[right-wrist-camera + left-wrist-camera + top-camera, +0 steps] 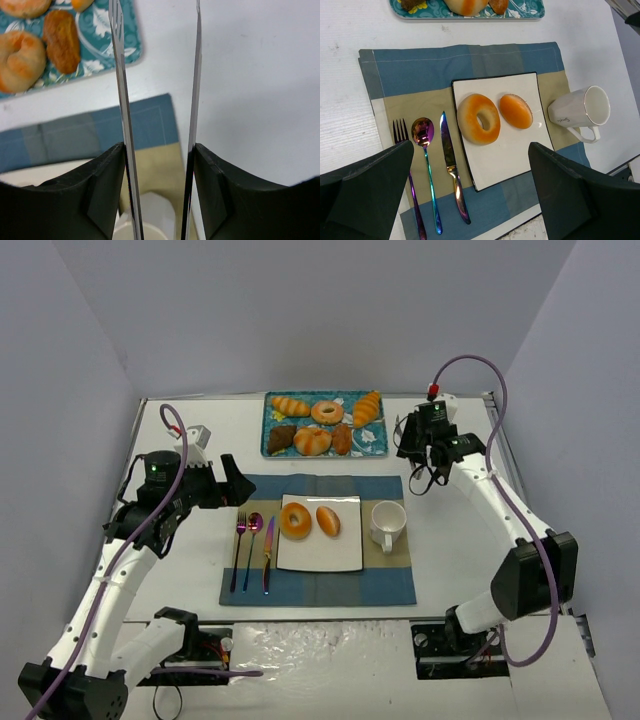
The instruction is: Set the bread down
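Finding: two pieces of bread, a bagel (296,519) and a small roll (328,521), lie side by side on the white plate (345,550), close but apparently not touching. Six more pieces sit on the teal tray (372,443) at 12 o'clock from the plate.

The right hand (159,150) hangs at about 1 o'clock from the plate, between tray corner and mug (388,523). It is clamped on a pair of metal tongs (120,75). The blades stand apart with nothing between them. Tongs keep the fingers off the food and give a narrow reach.

The left hand (232,480) hovers at 10 o'clock from the plate, fingers spread wide, holding nothing. It is off the placemat's (320,585) edge and clear of the other arm's path.

Fork (240,540), spoon (252,540) and knife (268,550) lie parallel at 9 o'clock, the mug at 3 o'clock, as in a laid setting on the counter (180,540).

Judgement: the placement looks done, or the tongs are between pieces.
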Robot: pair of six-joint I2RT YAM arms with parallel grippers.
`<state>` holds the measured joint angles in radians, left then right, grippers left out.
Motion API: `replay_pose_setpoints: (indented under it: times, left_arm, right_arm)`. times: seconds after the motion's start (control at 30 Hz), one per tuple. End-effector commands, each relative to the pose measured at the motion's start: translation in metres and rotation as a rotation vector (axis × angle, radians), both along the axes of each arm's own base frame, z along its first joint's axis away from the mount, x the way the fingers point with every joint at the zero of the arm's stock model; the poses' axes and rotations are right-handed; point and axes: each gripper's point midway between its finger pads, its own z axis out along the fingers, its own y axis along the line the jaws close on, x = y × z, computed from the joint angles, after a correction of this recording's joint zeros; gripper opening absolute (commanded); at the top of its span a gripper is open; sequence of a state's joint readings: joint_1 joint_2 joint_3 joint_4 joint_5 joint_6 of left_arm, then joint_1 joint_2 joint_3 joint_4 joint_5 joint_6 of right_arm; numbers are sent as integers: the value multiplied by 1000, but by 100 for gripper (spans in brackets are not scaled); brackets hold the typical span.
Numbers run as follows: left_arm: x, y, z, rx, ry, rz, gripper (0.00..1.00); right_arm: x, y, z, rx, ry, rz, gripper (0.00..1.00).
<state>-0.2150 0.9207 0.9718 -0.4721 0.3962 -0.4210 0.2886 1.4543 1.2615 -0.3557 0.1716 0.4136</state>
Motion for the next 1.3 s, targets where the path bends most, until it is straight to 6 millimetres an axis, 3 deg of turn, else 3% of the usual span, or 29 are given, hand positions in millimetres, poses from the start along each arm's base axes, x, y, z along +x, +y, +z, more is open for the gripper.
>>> replay_pose_setpoints:
  times: [0.0,0.17,0.4,0.77,1.03,1.17,1.27]
  left_arm:
    - [7,-5,21,-20,-85,-24,97]
    - [6,-5,22,-17,-90,-21,97]
    - [7,-5,22,-19,-90,-21,97]
    - [7,-5,21,-16,-87,-21,97]
    - [7,-4,21,-14,-88,-19,97]
    - [8,-4,20,-14,-84,-17,97]
    - [8,-4,20,-14,-83,-17,97]
  right_arm:
    - [52,-35,12,-14,-114,-116,51]
    - [78,-71,-22,-25,-75,-190,52]
    - [92,-121,-71,-89,1,-271,56]
    - [96,-130,-147,-67,103,-296,62]
    - [88,-127,-174,-58,160,-298,68]
    - [86,-127,-168,-55,151,-299,72]
    - [86,-127,-152,-57,124,-303,75]
